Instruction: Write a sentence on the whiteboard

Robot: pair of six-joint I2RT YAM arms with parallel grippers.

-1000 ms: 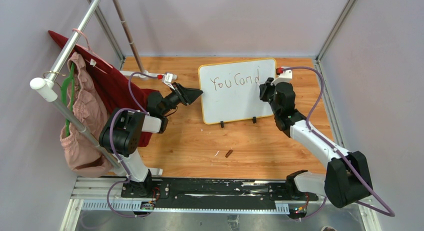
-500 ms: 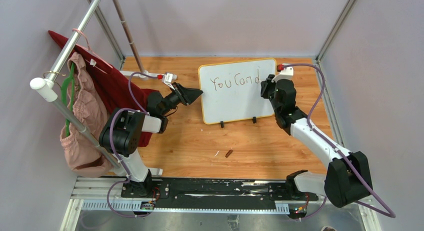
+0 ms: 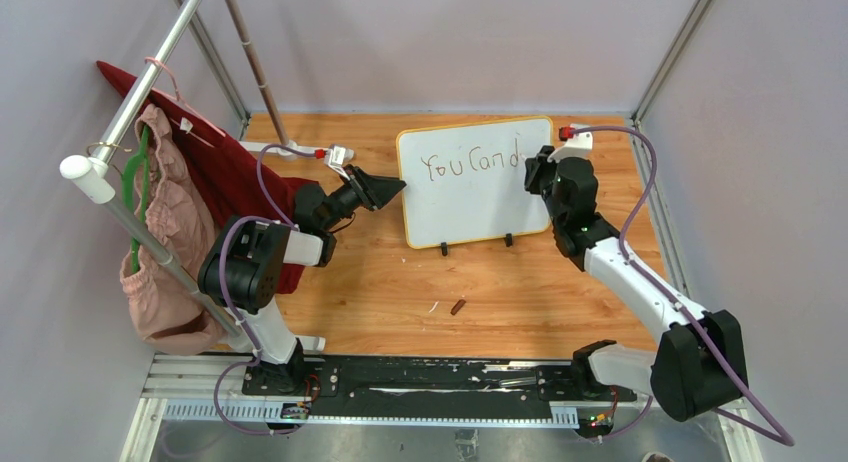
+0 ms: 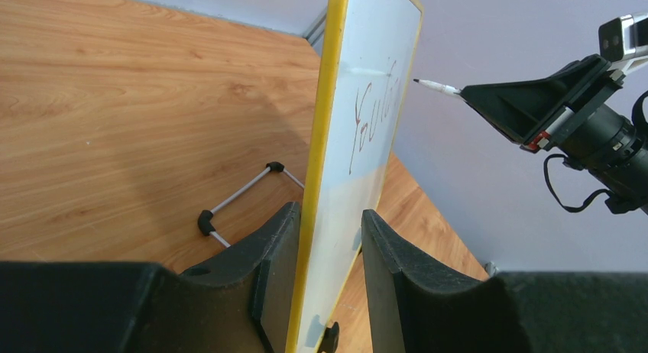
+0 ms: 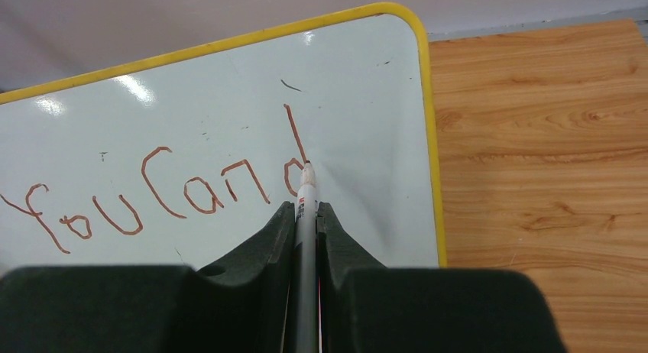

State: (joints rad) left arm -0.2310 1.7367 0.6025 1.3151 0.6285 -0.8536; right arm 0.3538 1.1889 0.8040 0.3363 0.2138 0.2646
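The whiteboard (image 3: pixel 470 210) stands upright at the back middle of the table, with a yellow rim and two black clip feet. The sentence (image 3: pixel 468 164) reads "You Can d" in reddish-brown on its upper half. My left gripper (image 3: pixel 397 190) is shut on the board's left edge. In the left wrist view the rim (image 4: pixel 327 101) runs between the fingers (image 4: pixel 279 246). My right gripper (image 3: pixel 531 172) is shut on a grey marker (image 5: pixel 306 215). Its tip is just off the board (image 5: pixel 367 85), in front of the bowl of the "d" (image 5: pixel 294 158). The marker also shows in the left wrist view (image 4: pixel 439 86).
A brown marker cap (image 3: pixel 458 306) lies on the wooden table in front of the board. A metal clothes rack (image 3: pixel 110 187) with a red garment (image 3: pixel 235 177) and a pink one (image 3: pixel 165 242) stands at the left. Grey walls enclose the table.
My right gripper has shifted a little right and up along the board with the marker. The left arm and the board have not moved.
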